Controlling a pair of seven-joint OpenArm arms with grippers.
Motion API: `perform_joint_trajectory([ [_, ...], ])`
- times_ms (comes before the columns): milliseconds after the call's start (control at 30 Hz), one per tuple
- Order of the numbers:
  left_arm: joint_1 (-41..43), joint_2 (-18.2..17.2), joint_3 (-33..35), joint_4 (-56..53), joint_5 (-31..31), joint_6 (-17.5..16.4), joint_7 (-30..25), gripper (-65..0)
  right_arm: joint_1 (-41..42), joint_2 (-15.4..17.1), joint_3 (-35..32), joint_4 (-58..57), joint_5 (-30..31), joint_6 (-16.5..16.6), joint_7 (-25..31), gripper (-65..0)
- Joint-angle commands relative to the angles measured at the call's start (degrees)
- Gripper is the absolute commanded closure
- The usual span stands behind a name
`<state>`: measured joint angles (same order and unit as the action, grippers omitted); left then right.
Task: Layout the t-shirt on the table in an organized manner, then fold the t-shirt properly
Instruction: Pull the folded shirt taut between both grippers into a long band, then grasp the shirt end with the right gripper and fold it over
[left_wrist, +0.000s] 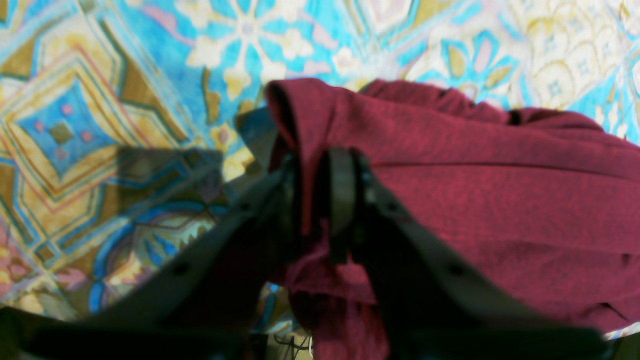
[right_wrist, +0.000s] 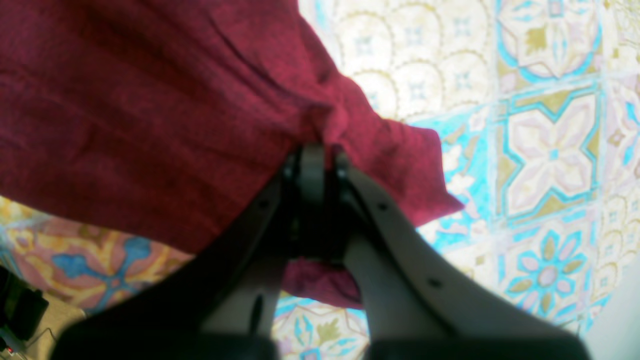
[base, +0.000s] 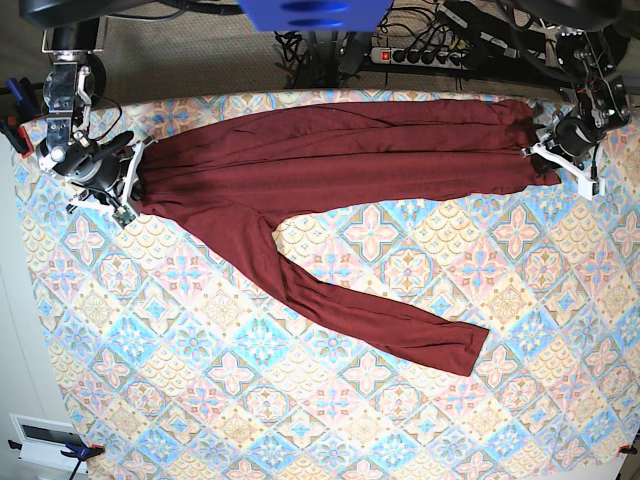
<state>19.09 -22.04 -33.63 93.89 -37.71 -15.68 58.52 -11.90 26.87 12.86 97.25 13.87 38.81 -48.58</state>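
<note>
A: Where's the t-shirt (base: 330, 165)?

B: Stretched flat along the 12 o'clock edge of the worktop (base: 300, 400), one long sleeve trailing toward 5 o'clock.

A: Claws?

B: Right claw (right_wrist: 320, 155) at 9 o'clock in the base view, fingers together, clamped on a bunched maroon edge. Left claw (left_wrist: 320, 190) at 2 o'clock; cloth sits between its fingers, but can't tell whether they're pinching or slightly apart.

A: Any brands, labels, writing?

B: Nothing readable. Shirt plain, tile-pattern cloth only.

Dark maroon t-shirt (base: 330, 160) lies stretched across the tile-patterned bench (base: 250, 400) at 12 o'clock, one sleeve trailing toward 5 o'clock.
</note>
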Motion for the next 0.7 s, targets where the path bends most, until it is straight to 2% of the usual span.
perform_joint_trajectory([
  [0,-0.23,-1.12,-0.44,0.84,-0.4,-0.01,-0.9,-14.4,0.43,1.04,0.81,0.99,0.24,-0.26,0.71,-0.2],
  [133,-0.5,-0.77,-3.08,1.1,-1.36,-0.01,2.62,-23.2,0.52,1.04,1.07,1.08,0.24,-0.26,0.71,-6.1],
  [233,-0.76,1.6,-9.58,1.1,-4.44,-0.01,3.24,-24.3,0.52,1.04,2.13,1.78,0.24,-0.26,0.8,-13.3],
  [300,-0.76,1.78,-12.22,1.01,-6.73,-0.01,3.24,-24.4,0.52,1.04,3.62,3.01,0.24,-0.26,0.8,-16.1],
  [467,-1.03,1.78,-16.35,0.93,-12.35,-0.01,3.06,-24.3,0.52,-0.63,6.96,6.26,0.24,-0.26,1.15,-18.5],
  [667,-3.22,1.78,-16.44,1.19,-12.79,-0.01,3.24,-24.3,0.69,-2.39,8.02,10.48,0.15,-0.26,0.62,-18.7],
])
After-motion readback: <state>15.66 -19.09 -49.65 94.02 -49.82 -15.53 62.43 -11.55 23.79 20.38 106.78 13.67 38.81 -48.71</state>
